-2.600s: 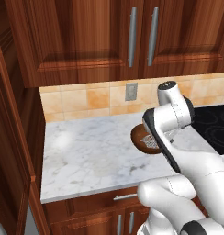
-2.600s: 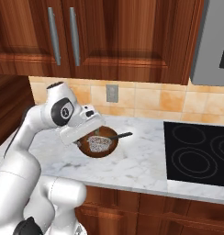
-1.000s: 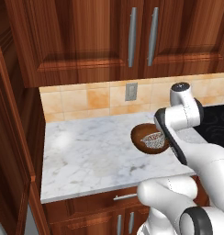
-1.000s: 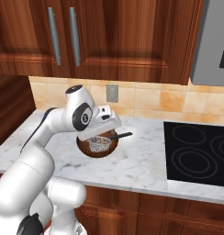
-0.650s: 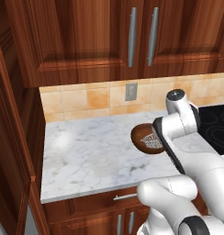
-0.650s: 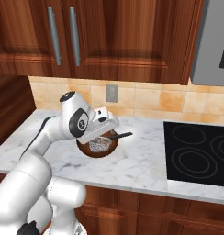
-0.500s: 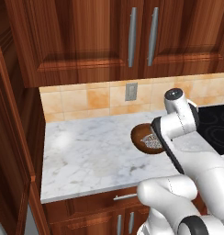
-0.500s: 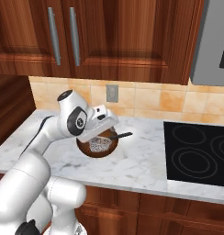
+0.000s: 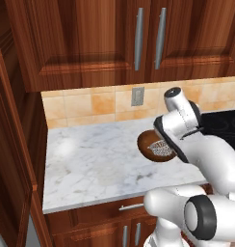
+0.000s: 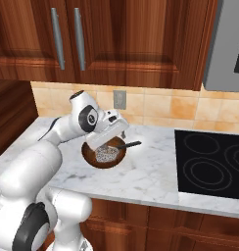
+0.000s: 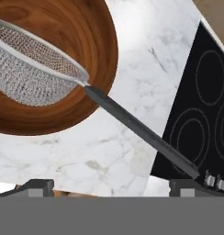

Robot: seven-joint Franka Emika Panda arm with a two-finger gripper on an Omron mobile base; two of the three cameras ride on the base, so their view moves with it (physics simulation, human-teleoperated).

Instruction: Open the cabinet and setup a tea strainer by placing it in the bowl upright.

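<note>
At the upper left of the hand view, the tea strainer (image 11: 33, 69) sits mesh-down in the bowl (image 11: 93, 55) on the marble table (image 11: 132, 78), its dark handle running out over the rim toward lower right. The gripper (image 11: 111, 183) is spread wide, holding nothing.

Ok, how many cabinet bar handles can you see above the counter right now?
2, side by side on the wall cabinet doors above the marble counter: the left handle and the right handle. More may sit outside the frame.
</note>
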